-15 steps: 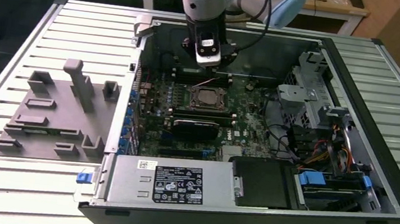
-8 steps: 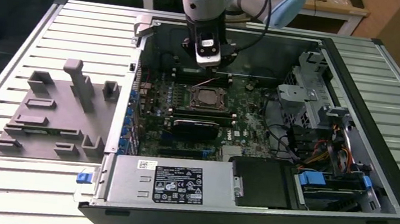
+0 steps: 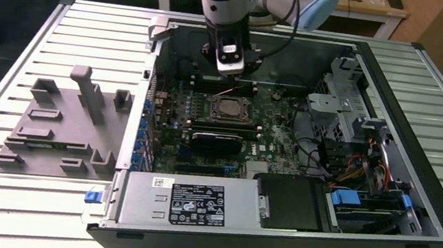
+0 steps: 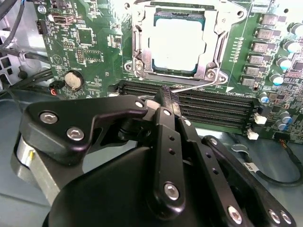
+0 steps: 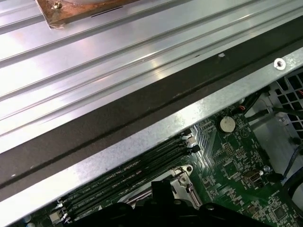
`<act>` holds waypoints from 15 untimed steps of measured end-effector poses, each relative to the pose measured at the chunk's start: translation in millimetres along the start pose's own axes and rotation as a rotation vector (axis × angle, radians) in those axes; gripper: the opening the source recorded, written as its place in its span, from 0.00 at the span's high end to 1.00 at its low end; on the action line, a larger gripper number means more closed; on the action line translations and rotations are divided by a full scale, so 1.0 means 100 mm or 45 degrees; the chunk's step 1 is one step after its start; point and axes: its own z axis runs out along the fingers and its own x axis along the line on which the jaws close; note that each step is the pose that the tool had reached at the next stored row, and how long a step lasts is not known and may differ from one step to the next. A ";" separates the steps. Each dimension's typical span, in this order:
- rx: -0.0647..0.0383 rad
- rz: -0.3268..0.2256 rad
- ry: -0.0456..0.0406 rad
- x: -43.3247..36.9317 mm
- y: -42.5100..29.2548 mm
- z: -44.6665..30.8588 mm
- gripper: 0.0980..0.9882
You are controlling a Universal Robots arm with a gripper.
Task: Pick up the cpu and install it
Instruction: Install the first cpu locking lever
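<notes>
The cpu [image 4: 177, 40], a flat square chip with a shiny silver top, lies inside the metal-framed socket [image 4: 138, 52] on the green motherboard [image 4: 90, 42]. In the exterior view the cpu [image 3: 228, 108] sits mid-board inside the open computer case [image 3: 413, 202]. My gripper [image 3: 229, 68] hangs over the board just behind the socket, toward the case's back wall. In the second wrist view its black fingers meet at the tip, so the gripper [image 4: 161, 97] is shut with nothing between them, above the memory slots [image 4: 213, 101] and apart from the cpu. In the first wrist view the gripper [image 5: 161, 189] points at the same slots.
A grey fixture block [image 3: 63, 121] lies on the slatted table at the exterior view's left. Inside the case are a power supply [image 3: 187, 201], a black drive bay [image 3: 296, 201], a metal cage [image 3: 345, 107] and cables [image 3: 358, 171]. The case's rim [image 5: 142, 142] runs beside the board.
</notes>
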 end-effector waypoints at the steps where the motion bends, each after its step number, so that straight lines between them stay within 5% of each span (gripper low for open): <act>1: 0.001 0.000 -0.001 0.002 0.000 0.007 0.99; 6: -0.003 -0.002 -0.014 0.016 -0.009 0.043 0.99; 14: -0.022 -0.005 -0.048 0.054 -0.032 0.081 0.99; 15: -0.024 -0.006 -0.059 0.089 -0.034 0.134 0.99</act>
